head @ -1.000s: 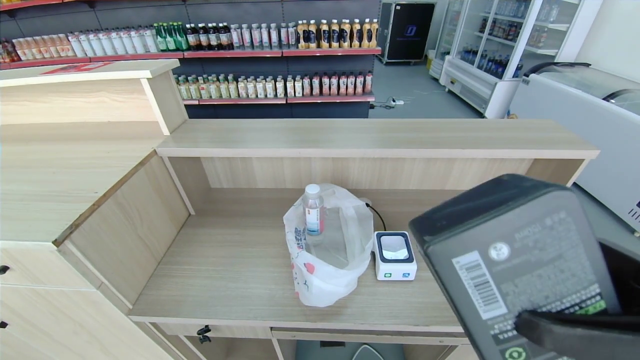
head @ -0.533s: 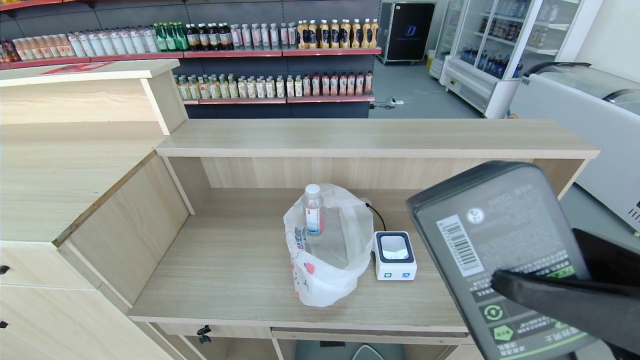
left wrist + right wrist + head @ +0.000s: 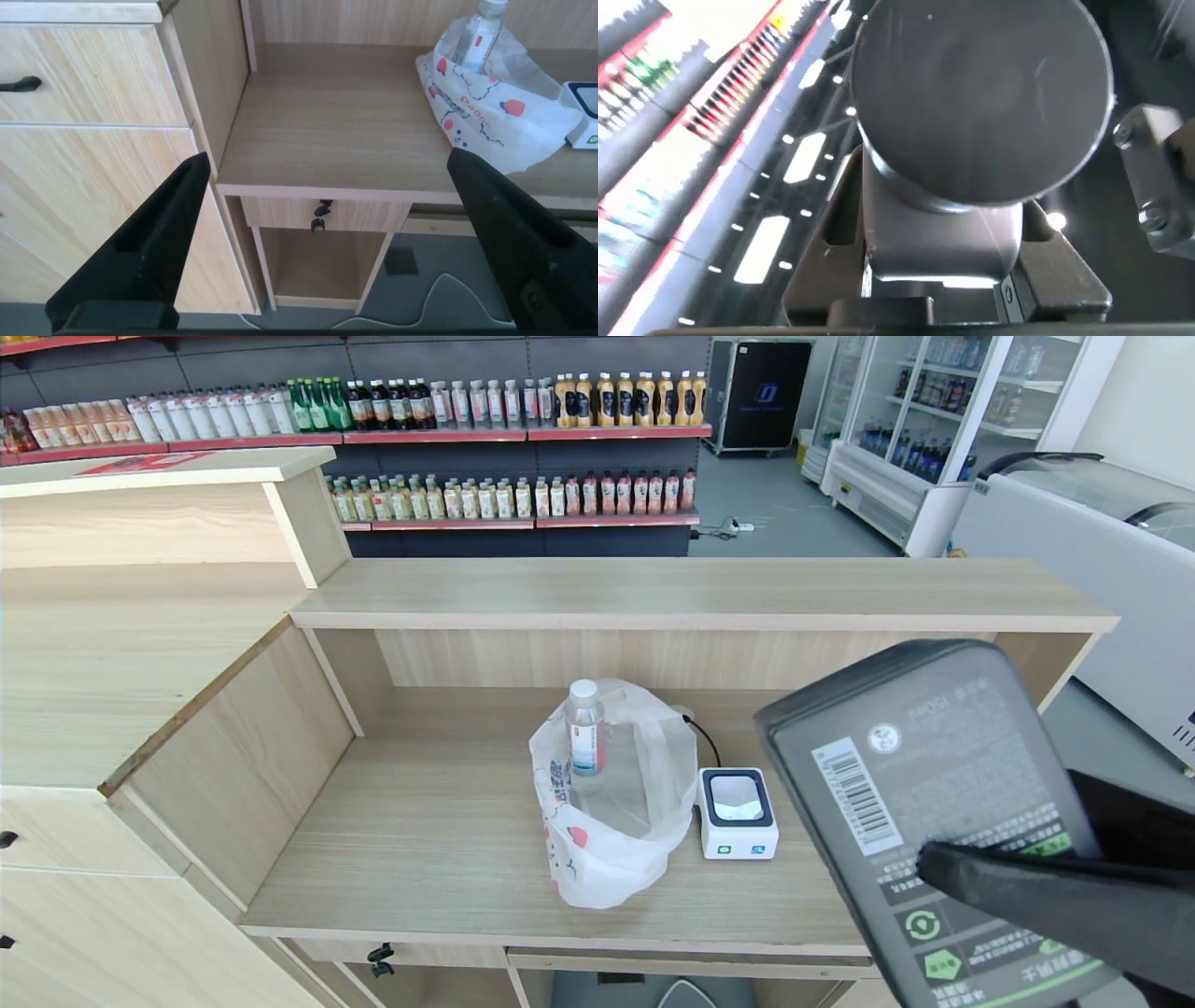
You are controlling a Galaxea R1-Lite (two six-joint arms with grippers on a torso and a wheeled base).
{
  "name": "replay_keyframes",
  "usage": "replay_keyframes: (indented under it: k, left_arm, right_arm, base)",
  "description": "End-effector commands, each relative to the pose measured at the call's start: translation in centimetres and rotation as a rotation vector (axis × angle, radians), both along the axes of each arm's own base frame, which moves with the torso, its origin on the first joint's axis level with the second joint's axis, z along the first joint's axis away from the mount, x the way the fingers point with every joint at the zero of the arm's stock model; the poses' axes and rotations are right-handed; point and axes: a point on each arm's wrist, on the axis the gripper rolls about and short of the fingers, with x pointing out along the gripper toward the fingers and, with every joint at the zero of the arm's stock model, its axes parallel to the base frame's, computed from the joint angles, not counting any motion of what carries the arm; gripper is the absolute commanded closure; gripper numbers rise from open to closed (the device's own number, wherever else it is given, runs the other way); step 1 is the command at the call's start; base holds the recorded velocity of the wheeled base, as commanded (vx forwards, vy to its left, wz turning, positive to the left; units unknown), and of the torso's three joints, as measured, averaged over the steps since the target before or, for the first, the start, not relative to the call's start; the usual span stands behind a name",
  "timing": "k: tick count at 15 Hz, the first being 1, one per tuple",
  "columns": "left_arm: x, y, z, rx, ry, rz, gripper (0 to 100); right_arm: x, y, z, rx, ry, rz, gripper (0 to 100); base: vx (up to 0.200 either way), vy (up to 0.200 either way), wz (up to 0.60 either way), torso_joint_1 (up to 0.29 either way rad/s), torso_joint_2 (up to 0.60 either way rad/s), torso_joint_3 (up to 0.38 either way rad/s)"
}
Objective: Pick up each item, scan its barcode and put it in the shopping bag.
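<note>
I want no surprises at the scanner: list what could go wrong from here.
1. The barcode on the dark container faces up, away from the scanner on the counter; unless turned, it may not read.
2. The right gripper has one of its fingers just below the barcode; a slip could cover it.
3. A water bottle stands upright in the floppy shopping bag; dropping the container in could topple it.

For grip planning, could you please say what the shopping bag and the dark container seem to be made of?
The shopping bag: thin, translucent white plastic film, crumpled, with the water bottle showing through. The dark container: probably matte grey plastic, smooth with rounded edges.
</note>
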Motion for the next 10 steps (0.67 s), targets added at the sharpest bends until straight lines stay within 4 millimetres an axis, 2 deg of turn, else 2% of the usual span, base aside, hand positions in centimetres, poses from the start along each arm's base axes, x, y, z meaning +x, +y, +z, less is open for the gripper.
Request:
replay_keyframes:
  k: [1, 2, 3, 4, 6, 7, 8, 9, 10]
  left_arm:
    - [0.0, 0.0, 0.0, 0.000, -0.001, 0.000, 0]
    - [0.0, 0.0, 0.0, 0.000, -0.001, 0.000, 0]
    - [0.0, 0.0, 0.0, 0.000, -0.001, 0.000, 0]
    - [0.0, 0.0, 0.0, 0.000, -0.001, 0.000, 0]
    - [0.0, 0.0, 0.0, 0.000, -0.001, 0.000, 0]
    - [0.0, 0.0, 0.0, 0.000, -0.001, 0.000, 0]
    - [0.0, 0.0, 0.0, 0.000, -0.001, 0.000, 0]
    - [0.0, 0.0, 0.0, 0.000, -0.001, 0.000, 0]
    - [0.0, 0.0, 0.0, 0.000, -0.001, 0.000, 0]
  right_arm:
    - [0.1, -0.1, 0.7, 0.052, 0.100, 0.009, 100]
    - [0.2, -0.8, 1.8, 0.143, 0.233, -0.026, 100]
    - [0.5, -2.7, 2.3, 0.290, 0.422, -0.176, 100]
    - [0.5, -4.4, 2.0, 0.461, 0.661, -0.300, 100]
    - [1.2, -6.7, 0.8, 0.846, 1.248, -0.513, 100]
    - [1.7, -7.7, 1.4, 1.028, 1.412, -0.577, 100]
    - [1.9, -8.0, 1.6, 1.083, 1.465, -0.600, 100]
    - [3.3, -9.0, 3.1, 1.238, 1.596, -0.735, 100]
    - [4.4, -10.1, 3.5, 1.340, 1.667, -0.815, 100]
  base:
    - [0.000, 0.000, 0.00, 0.000, 0.00, 0.000]
    - [0.000, 0.000, 0.00, 0.000, 0.00, 0.000]
    - [0.000, 0.000, 0.00, 0.000, 0.00, 0.000]
    - [0.000, 0.000, 0.00, 0.000, 0.00, 0.000]
    - [0.000, 0.000, 0.00, 0.000, 0.00, 0.000]
    - [0.000, 0.000, 0.00, 0.000, 0.00, 0.000]
    - [0.000, 0.000, 0.00, 0.000, 0.00, 0.000]
    - [0.000, 0.000, 0.00, 0.000, 0.00, 0.000]
    - [0.000, 0.000, 0.00, 0.000, 0.00, 0.000]
